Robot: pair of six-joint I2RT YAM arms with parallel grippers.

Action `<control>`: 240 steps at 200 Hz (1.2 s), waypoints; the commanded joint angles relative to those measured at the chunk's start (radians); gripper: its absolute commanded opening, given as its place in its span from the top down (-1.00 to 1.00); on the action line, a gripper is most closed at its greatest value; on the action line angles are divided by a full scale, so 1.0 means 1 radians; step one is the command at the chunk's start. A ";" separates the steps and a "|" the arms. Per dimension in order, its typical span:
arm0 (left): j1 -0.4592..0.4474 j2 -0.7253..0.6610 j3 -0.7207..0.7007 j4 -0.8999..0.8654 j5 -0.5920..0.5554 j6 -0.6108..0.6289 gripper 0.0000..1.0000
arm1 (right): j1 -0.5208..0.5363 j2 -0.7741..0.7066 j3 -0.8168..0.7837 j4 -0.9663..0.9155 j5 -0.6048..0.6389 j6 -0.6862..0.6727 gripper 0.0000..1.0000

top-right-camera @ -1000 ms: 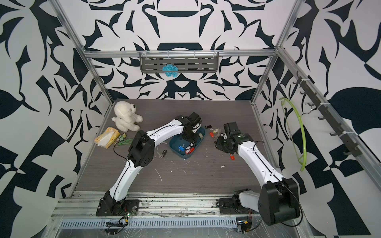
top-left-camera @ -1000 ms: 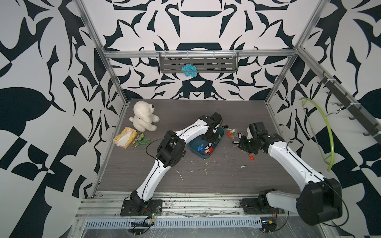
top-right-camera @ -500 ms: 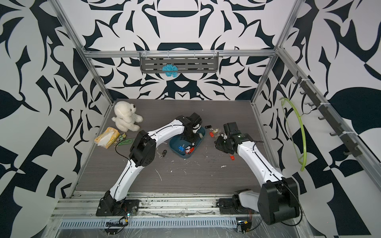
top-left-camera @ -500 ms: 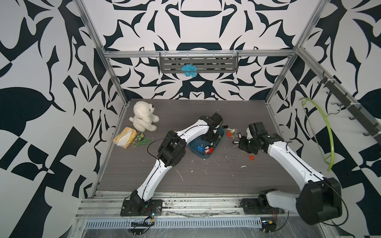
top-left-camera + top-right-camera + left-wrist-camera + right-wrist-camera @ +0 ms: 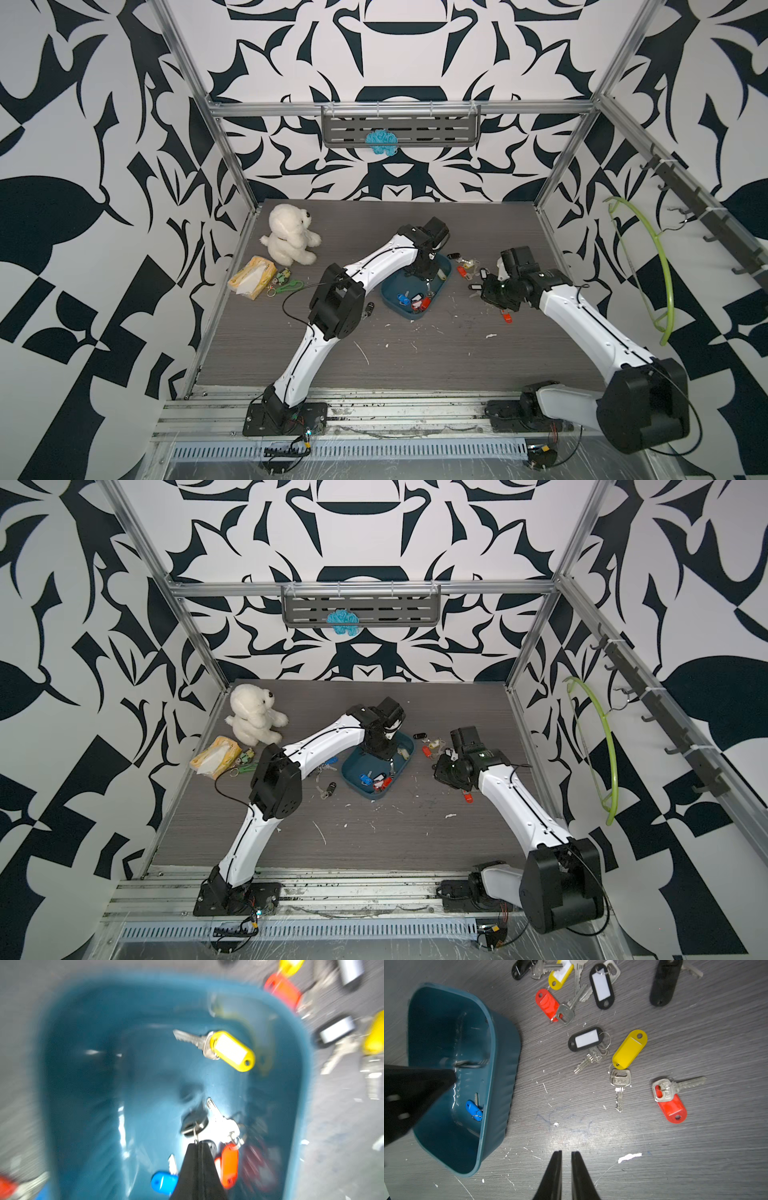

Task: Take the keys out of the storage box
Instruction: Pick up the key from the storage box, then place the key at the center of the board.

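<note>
- shallow teal-blue plastic storage box: mid-counter, between the arms.
- small silver metal keys on oblong coloured plastic tags: several inside the storage box, more scattered on the counter just beside it.
- left claw: inside the storage box, tips pressed together, pinching the ring of a black-tagged key.
- right claw: over bare counter, tips narrowly apart, holding nothing.

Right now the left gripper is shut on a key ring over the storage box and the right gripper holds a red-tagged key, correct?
Wrong on the right gripper: the right wrist view shows its jaws slightly apart over bare table, holding nothing; a red-tagged key lies loose on the table. The left gripper is indeed shut on a key ring over the storage box.
</note>
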 commanded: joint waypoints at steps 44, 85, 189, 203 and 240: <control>0.136 -0.280 -0.133 -0.026 -0.077 -0.022 1.00 | -0.002 -0.031 0.005 -0.007 -0.009 0.017 0.71; 0.296 -0.364 -0.244 -0.014 -0.051 -0.013 1.00 | 0.002 -0.027 -0.013 0.017 -0.025 0.034 0.72; 0.372 -0.087 -0.151 0.013 0.093 -0.001 1.00 | 0.024 0.004 -0.038 0.030 -0.017 0.039 0.72; 0.372 -0.073 -0.155 0.021 0.105 -0.013 1.00 | 0.024 0.009 -0.038 0.031 -0.018 0.039 0.72; 0.370 -0.060 -0.195 0.038 0.121 -0.043 0.91 | 0.030 0.021 -0.042 0.041 -0.022 0.038 0.69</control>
